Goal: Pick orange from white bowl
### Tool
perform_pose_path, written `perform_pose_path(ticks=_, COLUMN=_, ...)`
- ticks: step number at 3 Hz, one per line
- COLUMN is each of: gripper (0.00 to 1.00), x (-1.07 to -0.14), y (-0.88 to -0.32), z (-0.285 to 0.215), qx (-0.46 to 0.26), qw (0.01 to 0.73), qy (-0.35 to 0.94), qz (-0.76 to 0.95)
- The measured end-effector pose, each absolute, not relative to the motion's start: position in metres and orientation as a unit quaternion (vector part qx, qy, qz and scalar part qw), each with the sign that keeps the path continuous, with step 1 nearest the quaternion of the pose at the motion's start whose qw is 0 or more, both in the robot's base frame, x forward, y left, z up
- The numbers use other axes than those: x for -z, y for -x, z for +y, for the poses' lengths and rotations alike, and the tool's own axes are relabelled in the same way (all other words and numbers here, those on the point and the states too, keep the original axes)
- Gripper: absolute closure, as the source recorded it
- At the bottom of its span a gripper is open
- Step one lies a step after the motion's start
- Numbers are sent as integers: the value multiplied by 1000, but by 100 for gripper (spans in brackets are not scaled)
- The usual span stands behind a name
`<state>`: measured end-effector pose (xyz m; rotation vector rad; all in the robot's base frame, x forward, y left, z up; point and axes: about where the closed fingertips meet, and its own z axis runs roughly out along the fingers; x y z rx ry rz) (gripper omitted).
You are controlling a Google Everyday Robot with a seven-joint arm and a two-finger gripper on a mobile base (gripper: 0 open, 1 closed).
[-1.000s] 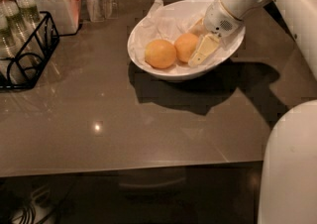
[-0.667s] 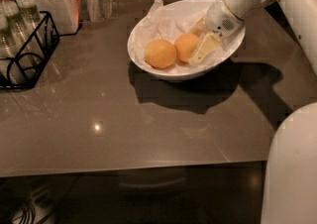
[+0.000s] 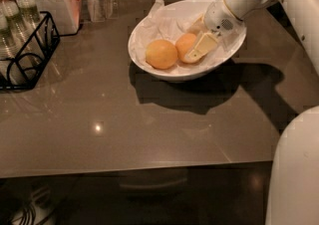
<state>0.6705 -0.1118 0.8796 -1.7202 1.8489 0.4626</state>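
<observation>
The white bowl (image 3: 149, 64) stands on the dark table at the back centre, lined with crumpled white paper. Two fruits lie in it. The orange (image 3: 182, 43) is the smaller, deeper-coloured one on the right. A larger, paler yellow-orange fruit (image 3: 161, 54) lies to its left, touching it. My gripper (image 3: 192, 43) reaches down into the bowl from the upper right and sits at the orange, over its right side. The orange rests on the paper in the bowl.
A black wire rack (image 3: 25, 52) with glasses stands at the left edge. A white lidded jar (image 3: 50, 0) and a clear glass (image 3: 99, 6) stand at the back left. My white arm (image 3: 294, 15) crosses the right side; the base (image 3: 294, 169) fills the lower right.
The gripper and arm have shifted only very slightly at the orange. The fruits and the bowl have not moved.
</observation>
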Motion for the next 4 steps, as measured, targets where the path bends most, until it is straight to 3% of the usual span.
perform_pose_path(ticks=1, gripper=31, x=-873, y=-671, z=-104, qx=-186, qw=281, qy=641, qz=689)
perform_pose_path(ticks=2, gripper=29, x=-865, y=-673, z=-100, qx=-198, qw=275, qy=640, qz=690)
perform_pose_path(ticks=3, gripper=39, x=-857, y=-674, z=-98, qx=-207, qw=268, qy=638, qz=692)
perform_pose_path(ticks=4, gripper=58, x=-858, y=-674, z=-98, qx=-207, qw=268, qy=638, qz=692)
